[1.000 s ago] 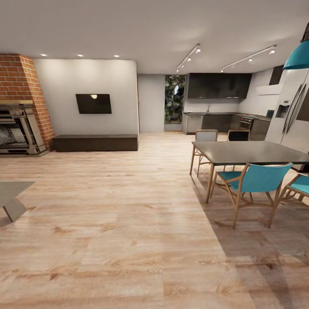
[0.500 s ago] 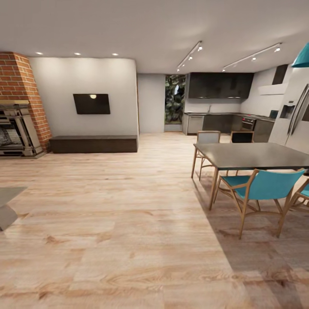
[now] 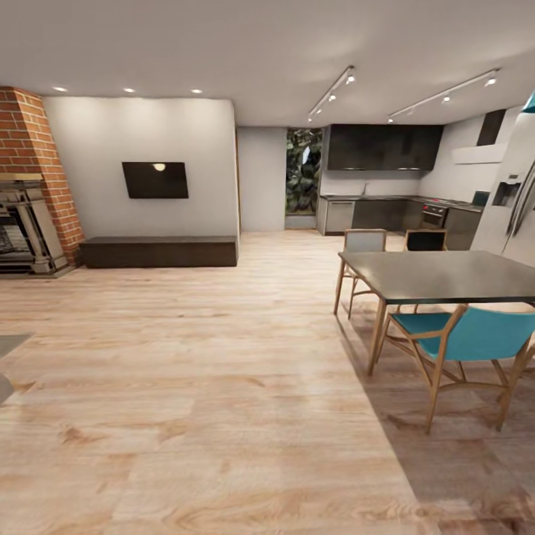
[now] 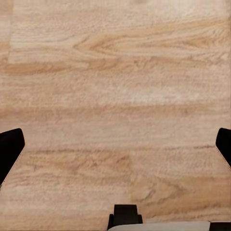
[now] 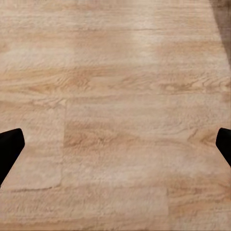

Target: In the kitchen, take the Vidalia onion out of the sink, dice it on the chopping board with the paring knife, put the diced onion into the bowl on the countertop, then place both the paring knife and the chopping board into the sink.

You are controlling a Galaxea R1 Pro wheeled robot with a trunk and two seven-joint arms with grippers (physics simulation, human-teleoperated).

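Note:
The kitchen lies far off at the back right of the head view, where the grey countertop (image 3: 386, 198) runs over dark cabinet fronts. At this distance I cannot make out the sink, Vidalia onion, chopping board, paring knife or bowl. In the left wrist view my left gripper (image 4: 115, 147) is open, its black fingertips (image 4: 9, 150) wide apart over bare wooden floor (image 4: 115, 86). My right gripper (image 5: 115, 147) is open in the same way in the right wrist view, with nothing between its fingers (image 5: 9, 147) and floor planks (image 5: 115, 96) below.
A dark dining table (image 3: 446, 271) with teal chairs (image 3: 468, 338) stands at the right between me and the kitchen. A steel fridge (image 3: 520, 208) is at the far right. A low dark bench (image 3: 160, 251) and a brick fireplace (image 3: 26, 223) line the left. Wide wooden floor (image 3: 223, 371) stretches ahead.
The whole head view has shifted, so the camera has moved: the table and chairs look nearer and the fireplace has slid toward the left edge. No object has moved.

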